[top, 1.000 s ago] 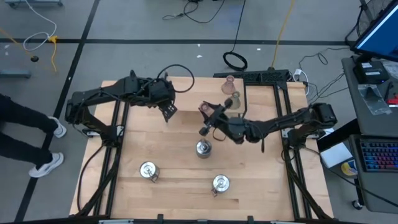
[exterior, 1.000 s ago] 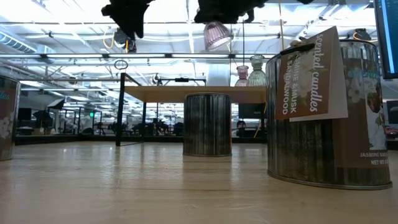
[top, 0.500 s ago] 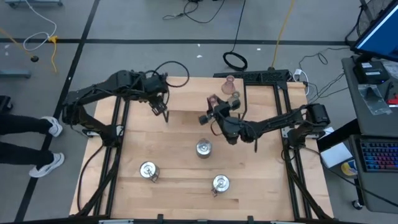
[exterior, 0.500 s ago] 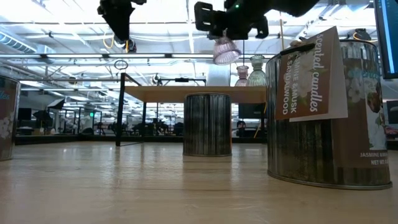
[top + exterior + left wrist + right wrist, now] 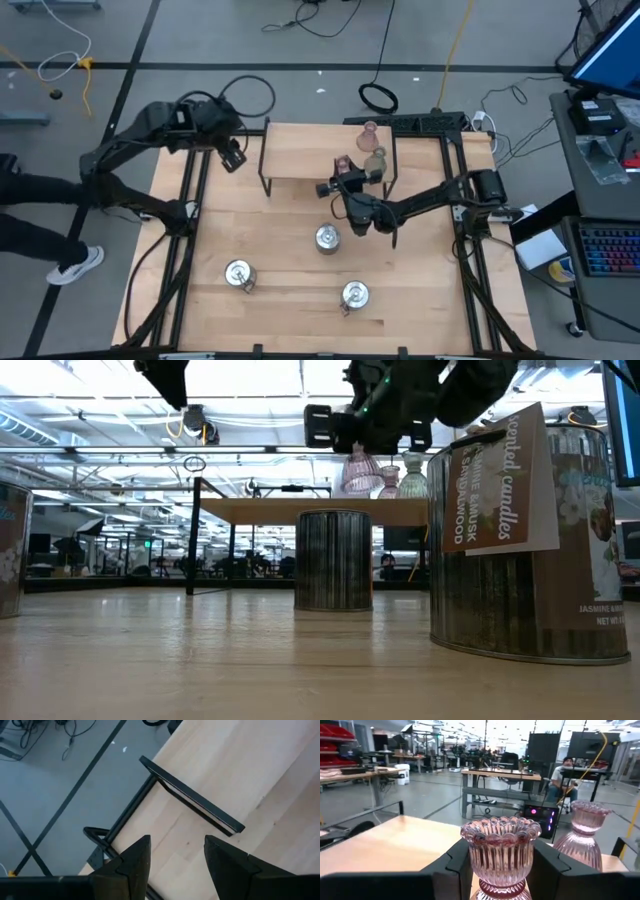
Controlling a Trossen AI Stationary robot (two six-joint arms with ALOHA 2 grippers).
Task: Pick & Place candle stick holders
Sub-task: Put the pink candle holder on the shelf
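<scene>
Right gripper [image 5: 501,870] is clamped on a pinkish glass candle holder [image 5: 500,851], jaws part-closed around its ribbed body, rim up. It hangs over the raised wooden shelf [image 5: 300,152] at the table's far end, just beside two glass holders already standing there: another pink one [image 5: 370,131] and a greenish one [image 5: 377,158].

Left gripper [image 5: 175,865] is empty, fingers apart, parked above the table's far-left corner off the shelf's end.

Step in hand looks like the set-down. I'd lower straight, keep the holder upright, leave clearance from the neighbouring glass, and release only once the base sits flat on the shelf.

Three shiny metal tins [image 5: 327,238] wait on the main tabletop [image 5: 420,290], well apart from the shelf. The nearest tin [image 5: 530,550] in the low view carries a tag reading "scented candles" and "JASMINE & MUSK & SANDALWOOD".
</scene>
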